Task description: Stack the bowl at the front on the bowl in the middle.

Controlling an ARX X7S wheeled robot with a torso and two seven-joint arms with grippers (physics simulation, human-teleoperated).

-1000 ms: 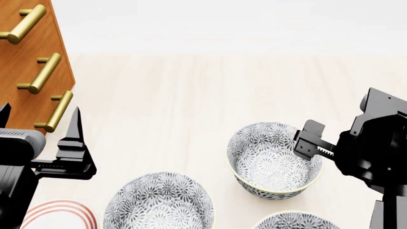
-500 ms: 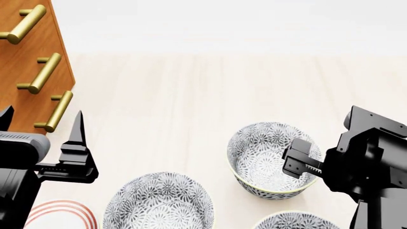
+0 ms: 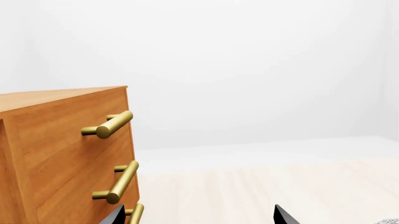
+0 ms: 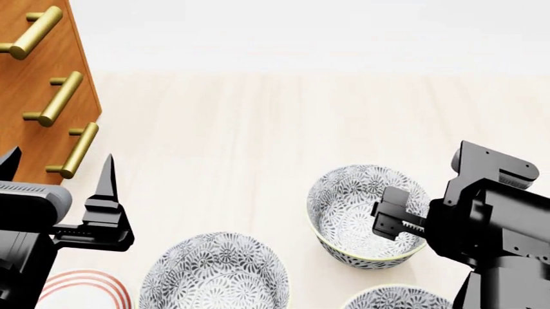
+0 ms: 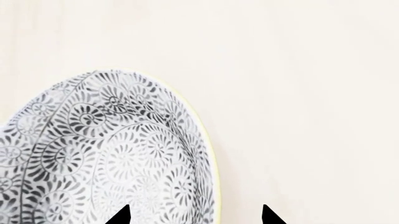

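Three alike floral bowls show in the head view. The bowl at the front (image 4: pixel 357 215) lies farthest forward, right of centre. The bowl in the middle (image 4: pixel 215 273) sits lower left of it. A third bowl (image 4: pixel 397 300) is cut off by the bottom edge. My right gripper (image 4: pixel 397 222) is open and straddles the front bowl's right rim. In the right wrist view one fingertip (image 5: pixel 121 215) is over the bowl's (image 5: pixel 106 154) inside and the other is outside it. My left gripper (image 4: pixel 56 168) hangs open and empty near the drawers, away from all the bowls.
A wooden drawer cabinet (image 4: pixel 35 77) with brass handles (image 3: pixel 115 123) stands at the far left, close to my left gripper (image 3: pixel 198 217). A white plate with red rings (image 4: pixel 82 290) lies at the bottom left. The pale wooden tabletop (image 4: pixel 257 141) stretches beyond the bowls.
My right gripper has moved left and down, from beside the front bowl's right edge to astride its rim. The left gripper has hardly shifted. The bowls have not moved.
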